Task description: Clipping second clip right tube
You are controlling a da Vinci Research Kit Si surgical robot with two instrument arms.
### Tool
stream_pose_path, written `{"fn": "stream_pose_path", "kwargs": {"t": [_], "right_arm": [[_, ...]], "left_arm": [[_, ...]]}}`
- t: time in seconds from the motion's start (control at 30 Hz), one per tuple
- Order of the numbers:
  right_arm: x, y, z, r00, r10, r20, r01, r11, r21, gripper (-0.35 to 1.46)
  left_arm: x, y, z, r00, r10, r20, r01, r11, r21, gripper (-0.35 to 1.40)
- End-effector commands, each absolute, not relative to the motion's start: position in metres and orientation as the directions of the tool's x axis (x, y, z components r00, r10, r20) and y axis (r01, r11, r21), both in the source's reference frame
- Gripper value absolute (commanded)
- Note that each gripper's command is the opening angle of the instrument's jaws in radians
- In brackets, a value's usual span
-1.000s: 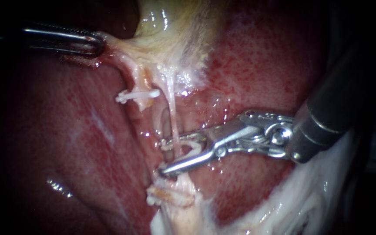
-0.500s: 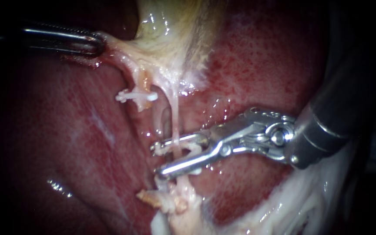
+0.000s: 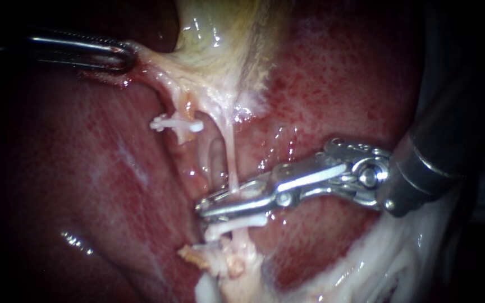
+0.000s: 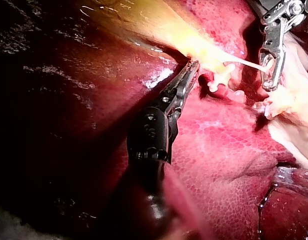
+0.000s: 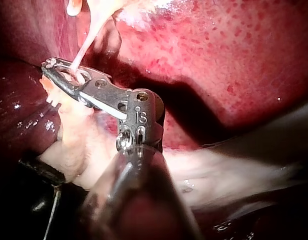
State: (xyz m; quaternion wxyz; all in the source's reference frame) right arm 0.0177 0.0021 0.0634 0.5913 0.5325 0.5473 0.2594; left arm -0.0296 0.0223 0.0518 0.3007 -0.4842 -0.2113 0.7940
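Nearly done, I judge: right instrument point(image 3: 202, 205) claw clenched on the right tube point(image 3: 230, 151) just beside the seated clip point(image 3: 237, 225), left instrument point(image 3: 126, 56) claw grasping gallbladder point(image 3: 220, 33), only release left.

There were two instruments, the left instrument point(image 3: 126, 56) and the right instrument point(image 3: 203, 205). Two tubes showed, the left tube point(image 3: 170, 100) and the right tube point(image 3: 230, 154). Two white clips were plain, the upper clip point(image 3: 176, 124) and the lower clip point(image 3: 236, 225). One gallbladder point(image 3: 220, 39), one liver point(image 3: 338, 78).
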Motion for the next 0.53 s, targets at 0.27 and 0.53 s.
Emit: {"fn": "stream_pose_path", "kwargs": {"t": [0.27,0.53], "right_arm": [[0.0179,0.002,0.0632,0.274,0.891,-0.362,0.288,0.283,0.915,-0.35],[0.0179,0.0019,0.0637,0.284,0.887,-0.365,0.29,0.283,0.914,-0.24]], "left_arm": [[-0.0296,0.0224,0.0519,-0.35,0.682,-0.642,-0.276,-0.73,-0.625,-0.35],[-0.0296,0.0226,0.0521,-0.35,0.682,-0.642,-0.278,-0.73,-0.624,-0.35]]}}
